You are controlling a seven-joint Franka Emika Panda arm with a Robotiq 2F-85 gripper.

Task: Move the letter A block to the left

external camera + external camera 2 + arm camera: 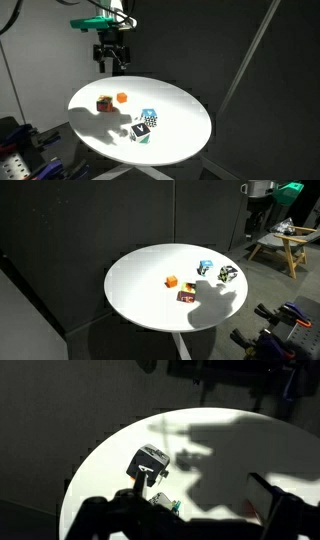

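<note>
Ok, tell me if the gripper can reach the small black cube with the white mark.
Probably yes: the gripper hangs clear above the round white table; only the blue-topped cube crowds the black cube.

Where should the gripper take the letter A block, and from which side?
I would take the letter A block by two opposite side faces, from straight above: it is a small cube flat on the table. The blue-topped cube is close, so choose the faces away from it.

Black, white-marked letter A block
</note>
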